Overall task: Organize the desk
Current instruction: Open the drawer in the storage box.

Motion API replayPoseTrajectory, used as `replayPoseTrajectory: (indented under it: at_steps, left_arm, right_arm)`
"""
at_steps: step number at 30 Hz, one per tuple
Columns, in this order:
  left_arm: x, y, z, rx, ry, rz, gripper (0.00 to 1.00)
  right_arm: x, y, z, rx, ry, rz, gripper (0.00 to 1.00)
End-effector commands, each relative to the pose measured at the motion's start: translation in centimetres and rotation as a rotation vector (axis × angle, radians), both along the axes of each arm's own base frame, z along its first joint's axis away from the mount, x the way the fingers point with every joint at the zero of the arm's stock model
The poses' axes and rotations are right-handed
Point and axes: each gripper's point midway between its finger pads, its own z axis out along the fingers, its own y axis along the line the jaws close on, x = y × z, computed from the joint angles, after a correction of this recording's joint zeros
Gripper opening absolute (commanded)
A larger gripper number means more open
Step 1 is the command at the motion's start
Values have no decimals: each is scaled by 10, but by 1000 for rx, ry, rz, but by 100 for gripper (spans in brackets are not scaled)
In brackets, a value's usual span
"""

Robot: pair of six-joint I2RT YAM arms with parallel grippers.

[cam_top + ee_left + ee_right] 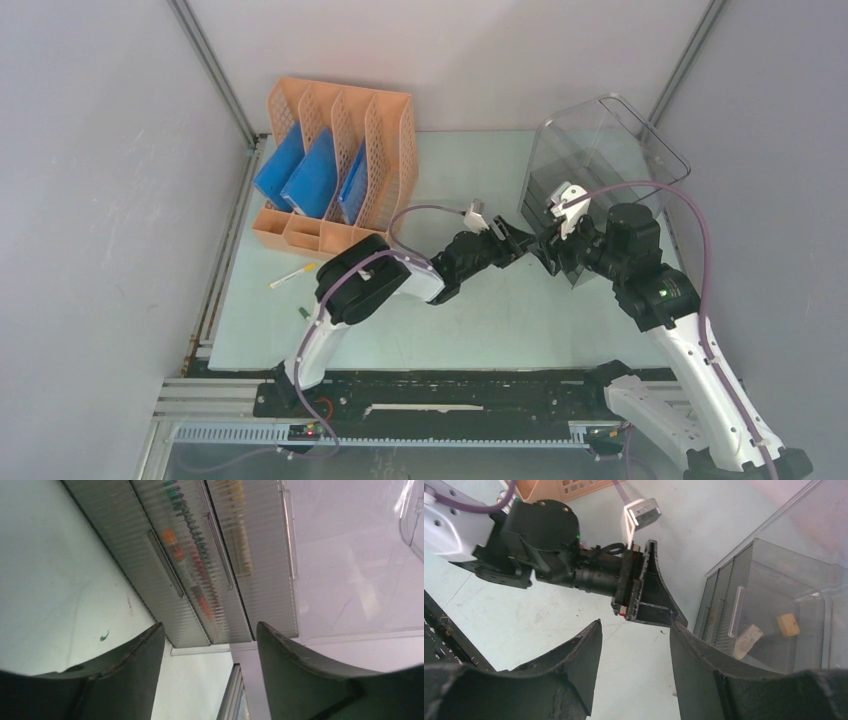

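Two arms are meeting over the right half of the worktop [500,320], the pale green slab filling the cell between the grey walls. At far left a rack [335,170] is standing in the back corner, holding blue folders [300,175]. Just in front of it a pen [293,276] is lying loose. The left arm [400,278] is reaching rightward. Its jaws are standing well apart with nothing between them, pointing at the ribbed drawers [190,580] of the clear box [600,150]. Coloured items are showing dimly through those fronts. The right arm [650,285] is hovering by the same box, its jaws likewise parted and gripping nothing. The worktop itself is looking stiff, smooth and fixed, so I am judging it nothing to grasp. Light things will probably be sliding on it, and hold is better taken on them, the pen across the middle of its barrel.
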Motion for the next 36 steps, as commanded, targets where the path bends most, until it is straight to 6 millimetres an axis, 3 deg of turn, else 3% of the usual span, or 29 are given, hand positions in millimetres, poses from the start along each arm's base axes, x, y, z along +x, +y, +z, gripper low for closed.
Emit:
replayPoseTrajectory:
  at_steps: [1,7,19,25,28,36]
  left_arm:
    - [2,-24,16,-98,2,-47,68]
    - [13,-41,8,-121,34,-51,57]
    - [32,-51,-31,-41,138,13,46]
    - [37,-61,-39,-54,145,6,40]
    - [39,-62,-45,-49,151,9,33]
    - [37,-55,-57,-36,158,14,2]
  right_arm:
    - [3,1,9,18,-36,-16,60]
    - [2,2,10,18,-40,-16,60]
    - [1,3,11,12,-51,-12,60]
    - [1,4,12,9,-55,-8,60]
    - [1,5,11,8,-57,-6,60]
    - [0,5,12,6,-61,-4,60]
